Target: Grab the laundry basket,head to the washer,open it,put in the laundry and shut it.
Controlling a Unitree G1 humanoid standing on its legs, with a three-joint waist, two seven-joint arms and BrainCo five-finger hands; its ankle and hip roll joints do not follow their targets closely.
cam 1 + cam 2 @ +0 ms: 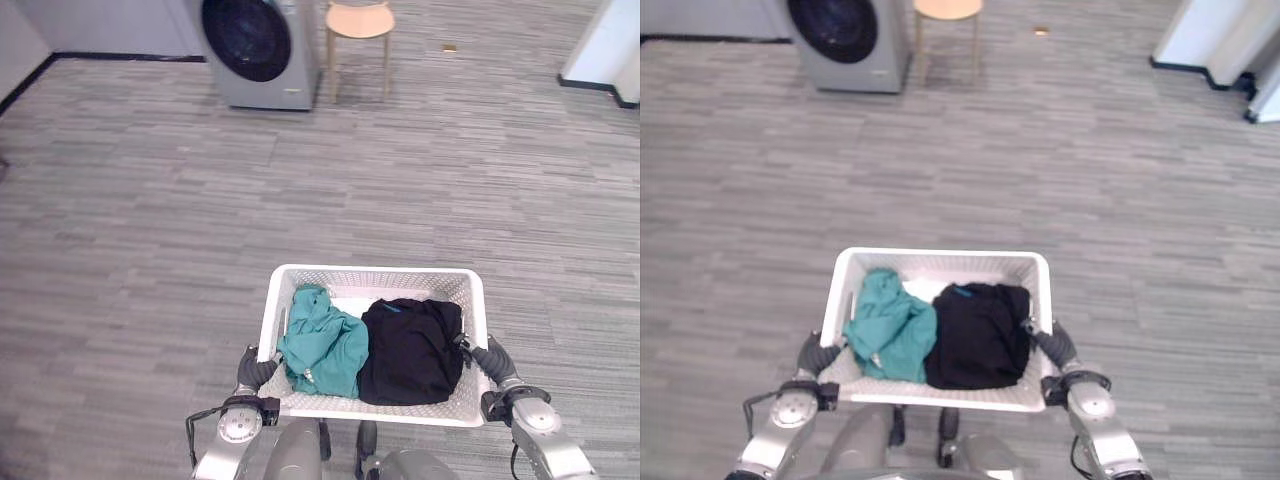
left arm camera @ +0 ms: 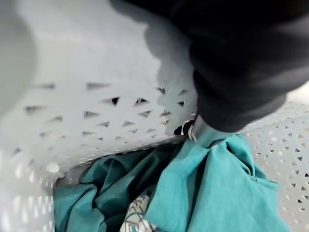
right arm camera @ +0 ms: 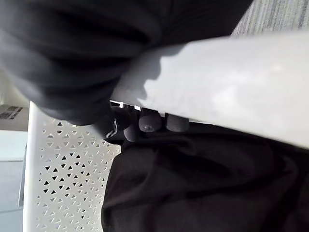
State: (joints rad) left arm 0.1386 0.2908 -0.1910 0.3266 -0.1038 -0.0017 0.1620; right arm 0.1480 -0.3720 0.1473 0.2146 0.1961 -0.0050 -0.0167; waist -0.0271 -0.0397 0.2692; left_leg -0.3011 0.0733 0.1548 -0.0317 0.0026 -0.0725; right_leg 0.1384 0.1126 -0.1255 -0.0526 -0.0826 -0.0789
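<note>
The white laundry basket [image 1: 375, 272] hangs just in front of me above the floor. Inside lie a teal garment [image 1: 325, 345] on the left and a black garment [image 1: 412, 350] on the right. My left hand [image 1: 255, 370] is pressed against the basket's left wall [image 2: 96, 87], its dark cover [image 2: 241, 63] close above the teal cloth [image 2: 217, 188]. My right hand [image 1: 487, 355] grips the right side: its dark fingertips [image 3: 147, 121] curl under the rim [image 3: 231, 82] beside the black cloth [image 3: 193, 183]. The grey washer [image 1: 262, 50] with its dark round door shut stands far ahead on the left.
A light wooden stool [image 1: 360, 25] stands right of the washer. A small object [image 1: 449, 47] lies on the grey plank floor [image 1: 400, 170] beyond it. A white wall is at the far right, and a dark skirting runs along the far left wall.
</note>
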